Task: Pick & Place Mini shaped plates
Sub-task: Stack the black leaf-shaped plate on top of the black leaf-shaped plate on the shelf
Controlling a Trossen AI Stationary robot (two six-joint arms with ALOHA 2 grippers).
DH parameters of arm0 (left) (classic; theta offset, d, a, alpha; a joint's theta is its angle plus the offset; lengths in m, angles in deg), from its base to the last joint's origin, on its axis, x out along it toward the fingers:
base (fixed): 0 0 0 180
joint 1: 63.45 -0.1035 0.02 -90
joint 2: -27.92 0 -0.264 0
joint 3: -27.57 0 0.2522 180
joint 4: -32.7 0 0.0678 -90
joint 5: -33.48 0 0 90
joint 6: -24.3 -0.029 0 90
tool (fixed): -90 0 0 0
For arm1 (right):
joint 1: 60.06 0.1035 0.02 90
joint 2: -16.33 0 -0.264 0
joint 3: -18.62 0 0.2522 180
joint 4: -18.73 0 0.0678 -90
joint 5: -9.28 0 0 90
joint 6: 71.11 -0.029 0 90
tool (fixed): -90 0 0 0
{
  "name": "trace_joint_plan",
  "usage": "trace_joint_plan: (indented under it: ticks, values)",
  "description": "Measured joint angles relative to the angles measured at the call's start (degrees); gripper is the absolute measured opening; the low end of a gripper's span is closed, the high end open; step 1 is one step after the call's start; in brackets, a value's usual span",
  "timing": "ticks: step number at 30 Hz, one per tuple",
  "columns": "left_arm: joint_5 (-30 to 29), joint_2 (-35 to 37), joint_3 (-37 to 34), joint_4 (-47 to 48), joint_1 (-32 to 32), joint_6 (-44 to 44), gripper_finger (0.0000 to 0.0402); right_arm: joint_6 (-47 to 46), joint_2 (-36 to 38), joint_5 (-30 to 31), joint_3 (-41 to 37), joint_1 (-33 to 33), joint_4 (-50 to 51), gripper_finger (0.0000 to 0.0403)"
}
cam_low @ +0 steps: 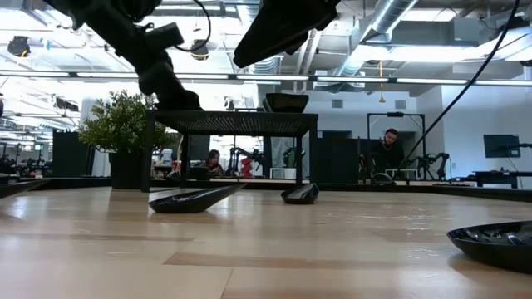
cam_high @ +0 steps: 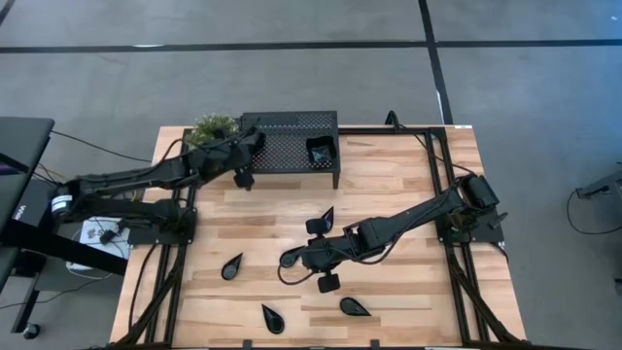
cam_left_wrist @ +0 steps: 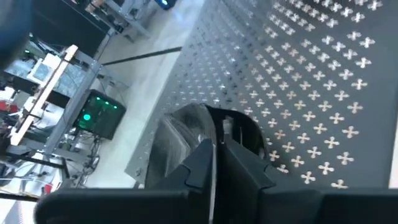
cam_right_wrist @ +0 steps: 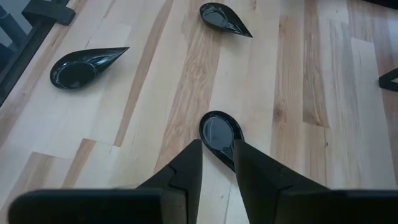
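Observation:
The mini shaped plates are glossy black teardrop dishes. On the table lie five; another dish (cam_high: 319, 149) sits on top of the black perforated rack (cam_high: 292, 131). My left gripper (cam_left_wrist: 217, 149) is over the rack's left end (cam_high: 245, 165), shut on a dish (cam_left_wrist: 180, 134). My right gripper (cam_right_wrist: 217, 155) is at the table's middle (cam_high: 289, 260), part open above a teardrop dish (cam_right_wrist: 219, 132). My left gripper pinches a glossy dish by its rim (cam_left_wrist: 208, 127) between the two fingers, just above the rack's perforated top (cam_left_wrist: 311, 93). Whether the dish touches the rack, I cannot tell. My right gripper holds nothing between the two fingers, slanting down from the table's right. The teardrop dish below its fingertips lies on the wood.
A green potted plant (cam_high: 214, 128) stands at the rack's left end, close to my left arm. The arms' black frames (cam_high: 457, 233) run along both table sides. Two dishes (cam_right_wrist: 81, 65), (cam_right_wrist: 224, 18) lie ahead of the right gripper, with bare wood between them.

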State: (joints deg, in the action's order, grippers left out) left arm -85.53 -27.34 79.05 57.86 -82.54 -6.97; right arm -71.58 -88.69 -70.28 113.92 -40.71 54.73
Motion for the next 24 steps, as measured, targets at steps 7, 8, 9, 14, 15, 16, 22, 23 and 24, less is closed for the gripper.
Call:
trace_joint_plan:
  ticks: [7, 8, 9, 14, 15, 16, 22, 23, 24]
  values:
    - [0.0, -1.8, 0.0, -2.1, 0.0, -0.3, 0.0087, 0.0, 0.0, 0.0, 0.0, 0.0, 0.0, 0.0087]
    - [0.0, -1.8, 0.0, -2.9, 0.1, -0.9, 0.0093, 0.0, 0.0, 0.0, 0.0, 0.0, 0.0, 0.0087]
    - [-0.1, -1.5, 0.0, -3.3, 0.3, -1.7, 0.0097, 0.0, 0.0, 0.0, 0.0, 0.0, 0.0, 0.0087]
    - [-1.6, -1.3, 0.0, -8.3, 1.2, -6.1, 0.0118, 0.0, 0.0, 0.0, 0.0, 0.0, 0.0, 0.0087]
    - [-1.8, -1.3, 0.0, -8.5, 1.2, -6.6, 0.0122, 0.0, 0.0, 0.0, 0.0, 0.0, 0.0, 0.0087]
    - [-1.8, -1.4, 0.0, -8.5, 1.2, -6.8, 0.0126, 0.0, 0.0, 0.0, 0.0, 0.0, 0.0, 0.0087]
    - [-1.9, -1.4, 0.0, -8.5, 2.4, -6.0, 0.0142, 0.0, 0.0, 0.0, 0.0, 0.0, 0.0, 0.0087]
    - [-1.9, -1.4, 0.0, -8.5, 2.9, -5.9, 0.0143, 0.0, 0.0, 0.0, 0.0, 0.0, 0.0, 0.0087]
    - [-1.8, -1.4, 0.0, -8.4, 3.3, -5.8, 0.0143, 0.0, 0.0, 0.0, 0.0, 0.0, 0.0, 0.0087]
